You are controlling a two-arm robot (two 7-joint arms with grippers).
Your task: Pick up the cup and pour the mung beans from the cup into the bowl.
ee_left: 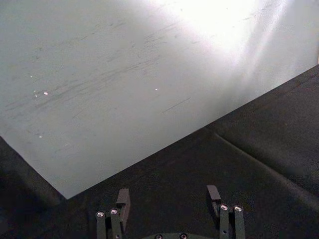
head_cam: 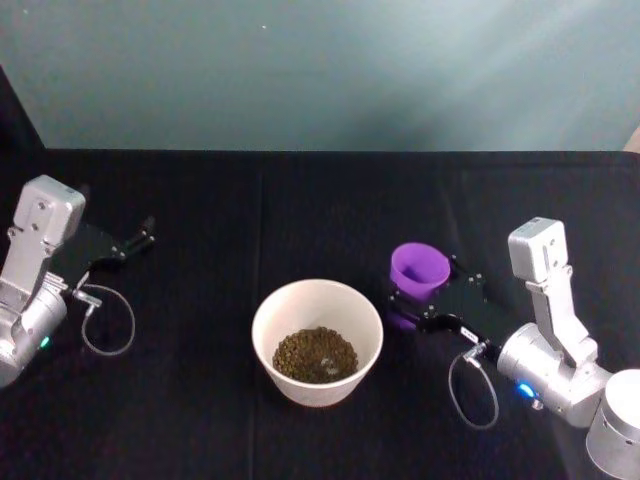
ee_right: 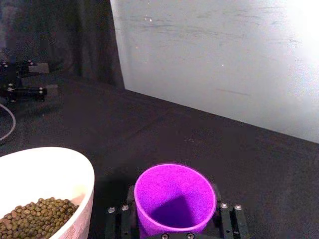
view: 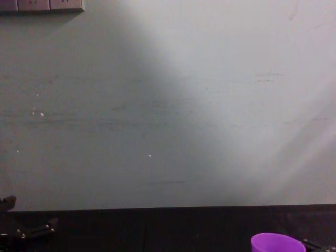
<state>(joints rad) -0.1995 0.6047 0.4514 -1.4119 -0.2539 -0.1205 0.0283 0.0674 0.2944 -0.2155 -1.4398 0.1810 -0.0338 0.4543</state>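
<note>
Right claw is opening around the upright cup just beside the bowl; mung beans are lying in the bowl; left claw is resting apart at the tabletop's left side

Cup was bright purple, plain, no markings; its inside read the same purple. Bowl was cream-white, plain, with dull brownish-green mung beans in it. Table cloth was black, wall pale grey-green, both grippers black on silver-grey arms.
</note>
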